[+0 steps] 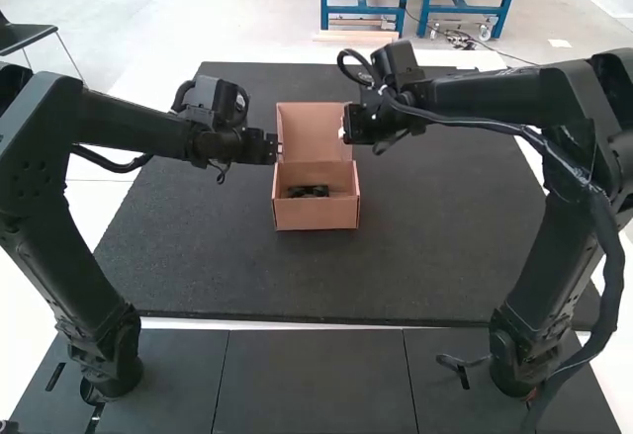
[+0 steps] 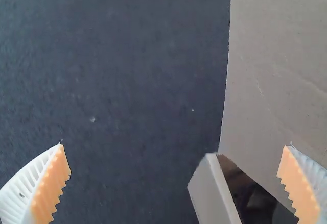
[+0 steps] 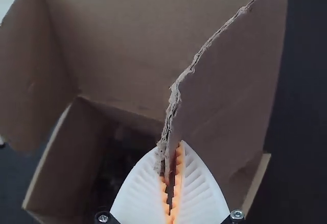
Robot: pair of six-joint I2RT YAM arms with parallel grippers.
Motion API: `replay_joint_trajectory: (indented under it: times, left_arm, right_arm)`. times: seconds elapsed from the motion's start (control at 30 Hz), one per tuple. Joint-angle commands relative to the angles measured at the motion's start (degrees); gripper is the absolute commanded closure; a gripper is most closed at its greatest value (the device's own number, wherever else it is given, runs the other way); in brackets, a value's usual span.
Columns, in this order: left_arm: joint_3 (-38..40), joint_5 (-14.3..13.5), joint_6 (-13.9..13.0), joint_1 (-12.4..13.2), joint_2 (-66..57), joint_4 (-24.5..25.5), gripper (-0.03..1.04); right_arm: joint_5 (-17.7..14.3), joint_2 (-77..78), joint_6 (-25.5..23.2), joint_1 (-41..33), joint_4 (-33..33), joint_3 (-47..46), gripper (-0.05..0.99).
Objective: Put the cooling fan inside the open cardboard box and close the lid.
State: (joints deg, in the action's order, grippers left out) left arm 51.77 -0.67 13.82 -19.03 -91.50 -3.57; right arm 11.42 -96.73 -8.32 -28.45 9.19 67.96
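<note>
**Fan in the box, lid still up**

The box (image 1: 315, 209) sits mid-mat (image 1: 435, 236), its top open and its lid (image 1: 309, 132) standing upright at the back. The fan (image 1: 309, 191) lies inside on the box floor, a dark shape below the rim. In the right wrist view the inside is dim, and the dark mass there is probably the same fan.

The right gripper (image 1: 345, 130) is at the lid's right edge. Its white ribbed fingers (image 3: 196, 183) are pressed together on the ragged edge of a cardboard flap (image 3: 230, 96), and the flap rises from between the orange pads.

The left gripper (image 1: 280, 147) hangs at the lid's left edge, level with the box top. Its fingers are spread wide with nothing between the pads (image 2: 51, 180). In the left wrist view one finger is over bare mat and the other over the cardboard (image 2: 276, 71). A corner of a box wall (image 2: 212, 191) shows between them. Whether a finger touches the cardboard cannot be told.
</note>
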Motion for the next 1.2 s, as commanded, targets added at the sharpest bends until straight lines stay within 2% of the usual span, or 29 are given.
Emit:
replay_joint_trajectory:
  times: [0.0,0.53,1.17]
  left_arm:
    - [1.8,1.0,0.3,-0.5,1.2,0.1,0.05]
    - [1.9,1.1,0.2,-0.5,2.2,2.5,0.05]
    - [0.2,1.4,-1.7,-0.5,8.0,9.6,0.05]
  right_arm:
    - [1.4,-1.3,0.8,-1.2,1.9,-0.6,0.95]
    - [1.5,-1.1,2.7,-1.2,5.9,-0.6,0.95]
    - [1.9,1.5,6.2,-4.2,14.6,-0.4,0.95]
